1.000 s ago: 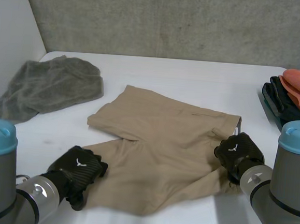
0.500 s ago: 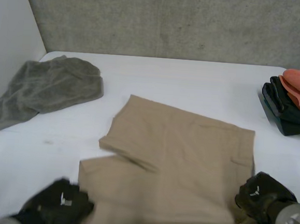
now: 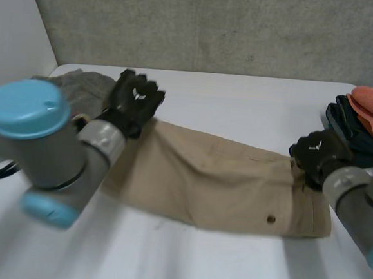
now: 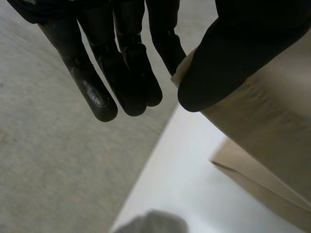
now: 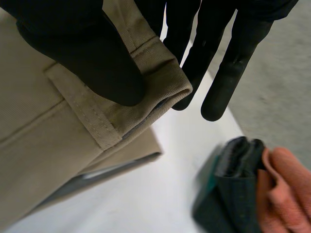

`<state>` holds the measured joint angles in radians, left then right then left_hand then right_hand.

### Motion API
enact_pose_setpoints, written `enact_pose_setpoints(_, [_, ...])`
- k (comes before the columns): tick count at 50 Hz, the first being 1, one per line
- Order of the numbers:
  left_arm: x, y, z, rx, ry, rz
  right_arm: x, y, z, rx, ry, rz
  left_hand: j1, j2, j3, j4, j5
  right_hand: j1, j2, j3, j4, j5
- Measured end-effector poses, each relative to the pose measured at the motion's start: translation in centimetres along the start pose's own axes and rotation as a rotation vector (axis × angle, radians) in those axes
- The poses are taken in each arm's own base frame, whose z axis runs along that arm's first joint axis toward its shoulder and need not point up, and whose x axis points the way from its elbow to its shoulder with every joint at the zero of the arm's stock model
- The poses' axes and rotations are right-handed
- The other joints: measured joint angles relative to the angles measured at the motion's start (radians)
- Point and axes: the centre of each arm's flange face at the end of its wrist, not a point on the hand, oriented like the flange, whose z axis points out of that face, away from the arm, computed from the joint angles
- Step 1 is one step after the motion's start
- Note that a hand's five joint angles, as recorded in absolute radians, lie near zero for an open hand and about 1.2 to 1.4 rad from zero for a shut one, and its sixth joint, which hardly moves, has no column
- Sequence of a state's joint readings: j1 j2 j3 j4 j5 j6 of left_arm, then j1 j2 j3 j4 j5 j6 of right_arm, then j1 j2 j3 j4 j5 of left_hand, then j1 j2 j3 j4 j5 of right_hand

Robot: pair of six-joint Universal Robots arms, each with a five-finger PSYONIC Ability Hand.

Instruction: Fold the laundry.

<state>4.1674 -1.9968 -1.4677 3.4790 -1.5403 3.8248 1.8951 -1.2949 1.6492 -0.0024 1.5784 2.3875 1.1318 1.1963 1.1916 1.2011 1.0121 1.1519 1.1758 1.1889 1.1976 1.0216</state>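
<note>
Half a second ago the table (image 3: 241,98) had the shorts (image 3: 215,180) spread flat, with both hands on their near edge, low in the frame. Now I have that edge carried up and over. The shorts stretch between the hands as one long doubled band across the middle of the frame. I judge the first fold nearly made, with only laying down and letting go left.

My left hand (image 3: 134,100) is at upper left. Its thumb pinches the band's end against one finger, and the other fingers (image 4: 97,92) are straight. My right hand (image 3: 318,153) is at middle right, with its thumb clamping the waistband corner against the fingers (image 5: 233,63).

At upper left, the towel (image 3: 81,79) lies just beside the band's end and could get dragged. The folded stack (image 3: 369,121) at the right edge sits near my right hand.
</note>
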Motion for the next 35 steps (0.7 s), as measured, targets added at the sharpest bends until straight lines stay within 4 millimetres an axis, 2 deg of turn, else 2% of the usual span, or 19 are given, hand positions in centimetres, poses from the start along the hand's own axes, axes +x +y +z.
enact_pose_setpoints(1, [0.3, 0.2, 1.5, 0.017, -0.022, 0.001, 0.2, 0.1, 1.2, 0.003, 0.039, -0.002, 0.000, 0.000, 0.000, 0.000, 0.000, 0.000, 0.000, 0.000, 0.000, 0.000])
enact_pose_setpoints(7, [2.2, 2.0, 6.9, 0.038, -0.084, 0.004, 0.5, 0.5, 6.0, 0.002, 0.177, -0.011, 0.000, 0.000, 0.000, 0.000, 0.000, 0.000, 0.000, 0.000, 0.000, 0.000])
enact_pose_setpoints(12, [3.7, 3.5, 9.6, 0.045, -0.109, 0.007, 0.3, 1.2, 9.8, 0.004, 0.256, -0.021, 0.000, 0.000, 0.000, 0.000, 0.000, 0.000, 0.000, 0.000, 0.000, 0.000])
enact_pose_setpoints(13, [4.0, 3.6, 9.9, 0.050, -0.111, 0.007, 0.2, 1.2, 10.2, 0.005, 0.267, -0.022, -0.060, -0.079, -0.063, -0.063, -0.061, -0.024, -0.029, -0.033, -0.025, -0.025])
enact_pose_setpoints(14, [4.3, 3.7, 10.3, 0.058, -0.113, 0.006, 0.3, 1.3, 11.0, 0.010, 0.288, -0.025, -0.251, -0.269, -0.244, -0.250, -0.240, -0.176, -0.199, -0.201, -0.204, -0.203])
enact_pose_setpoints(16, [4.6, 3.6, 10.5, 0.069, -0.113, 0.004, 0.4, 1.3, 11.6, 0.012, 0.313, -0.028, -0.466, -0.456, -0.428, -0.438, -0.429, -0.413, -0.443, -0.437, -0.442, -0.446])
enact_pose_setpoints(17, [5.0, 3.3, 10.7, 0.083, -0.113, 0.002, 0.5, 1.3, 11.9, 0.013, 0.330, -0.029, -0.768, -0.722, -0.691, -0.710, -0.701, -0.631, -0.662, -0.649, -0.637, -0.651])
enact_pose_setpoints(18, [5.2, 3.1, 10.7, 0.092, -0.111, 0.000, 0.7, 1.3, 12.2, 0.012, 0.349, -0.028, -0.892, -0.869, -0.858, -0.868, -0.849, -0.762, -0.775, -0.761, -0.771, -0.788])
enact_pose_setpoints(21, [5.9, 2.2, 10.5, 0.117, -0.103, -0.005, 1.1, 1.1, 12.2, 0.009, 0.381, -0.019, -0.941, -0.981, -0.978, -0.994, -0.964, -0.929, -0.958, -0.963, -0.973, -0.973])
enact_pose_setpoints(25, [6.3, 0.9, 9.7, 0.136, -0.089, -0.011, 1.7, 0.8, 11.2, 0.010, 0.384, 0.000, -0.941, -0.987, -0.982, -0.998, -0.964, -0.929, -0.963, -0.979, -0.992, -0.978])
enact_pose_setpoints(29, [5.6, -0.9, 8.1, 0.147, -0.078, -0.017, 2.2, 0.1, 8.7, 0.013, 0.329, 0.018, -0.941, -0.987, -0.982, -0.998, -0.964, -0.929, -0.963, -0.979, -0.992, -0.978])
enact_pose_setpoints(31, [5.0, -1.7, 6.7, 0.143, -0.071, -0.019, 2.3, -0.1, 6.5, 0.004, 0.257, 0.035, -0.941, -0.987, -0.982, -0.998, -0.964, -0.929, -0.963, -0.979, -0.992, -0.978])
enact_pose_setpoints(35, [4.3, -2.3, 4.8, 0.127, -0.055, -0.026, 2.3, 0.8, 3.7, -0.043, 0.142, 0.105, -0.941, -0.987, -0.982, -0.998, -0.964, -0.905, -0.936, -0.933, -0.939, -0.934])
